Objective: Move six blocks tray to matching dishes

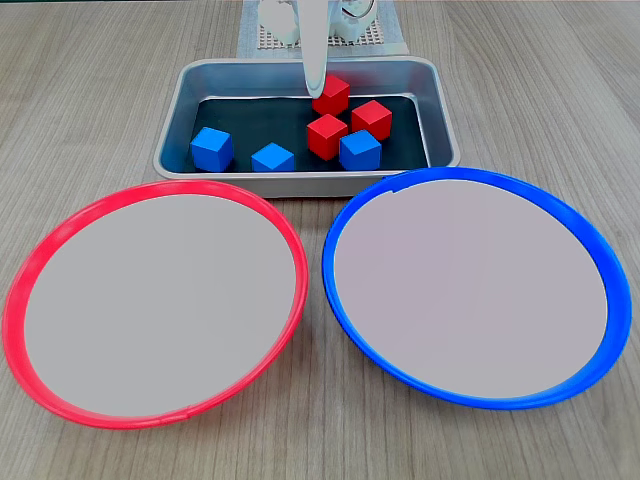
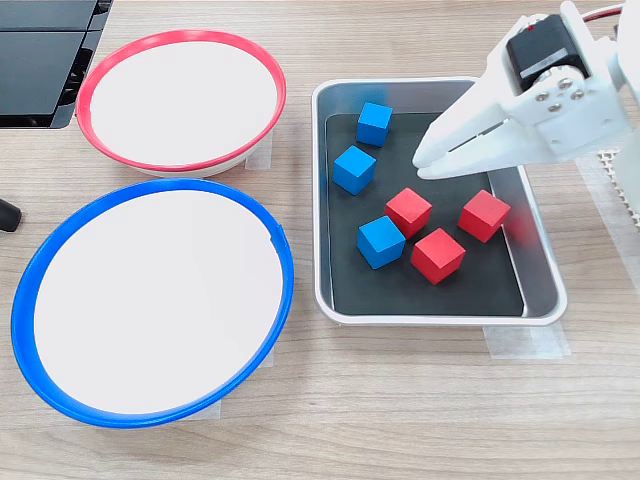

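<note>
Blocks, six, three red and three blue, all lying in the tray; none yet sitting in either dish.

Blue-rimmed dish: lying at near left in a fixed view, face bare.

Red-rimmed dish: lying at far left, just beside the blue one, face bare.

Tray: silver walls, black floor, sitting right of both dishes.

Gripper: white, hanging over the tray's far right part, tips pointing toward the middle; fingers appearing nearly together with only a thin slit between, carrying nothing.

Red blocks: one lying mid-tray, one near it to the right, one lying closest to the right wall.

Blue blocks: one sitting at far left of the floor, one just nearer, one touching or almost touching the middle red.

Handling, as judged: cubes looking light, rigid, matte, so unlikely to be slipping; flat opposite faces offering the hold; the clustered ones leaving little room for a finger, the two far blue ones standing freer.
</note>
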